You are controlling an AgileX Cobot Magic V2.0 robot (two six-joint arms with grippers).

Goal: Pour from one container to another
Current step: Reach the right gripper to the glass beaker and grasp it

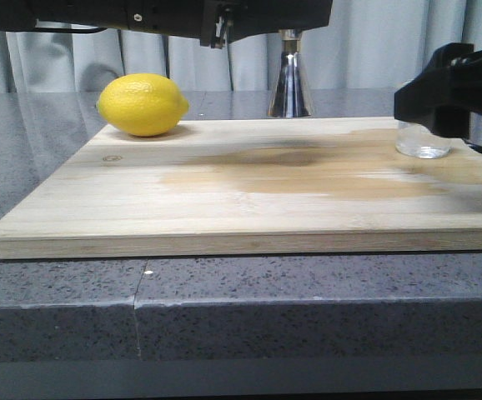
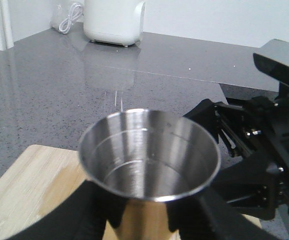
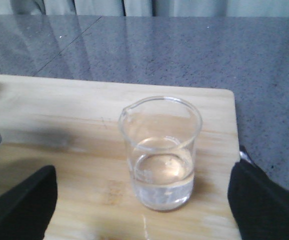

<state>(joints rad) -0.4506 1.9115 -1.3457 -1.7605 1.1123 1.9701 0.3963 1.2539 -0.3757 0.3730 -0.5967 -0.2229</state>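
Note:
The steel jigger (image 1: 290,83) is held upright above the wooden board (image 1: 224,208), its top hidden by my left arm. My left gripper (image 2: 144,220) is shut on the jigger (image 2: 149,155), with a dark finger on either side below the upper cup. A little liquid lies in the cup. The glass beaker (image 1: 423,140) sits near the board's right end, partly hidden by my right gripper (image 1: 445,87). In the right wrist view the beaker (image 3: 160,155) holds a little clear liquid. My right gripper (image 3: 144,202) stands open, its fingers wide on either side and not touching.
A yellow lemon (image 1: 143,104) rests at the board's back left. Damp dark patches mark the board's middle. A grey stone counter (image 1: 74,292) carries the board. A white appliance (image 2: 114,20) and a coiled cable (image 2: 67,20) sit far off. My right arm (image 2: 264,165) is close to the beaker.

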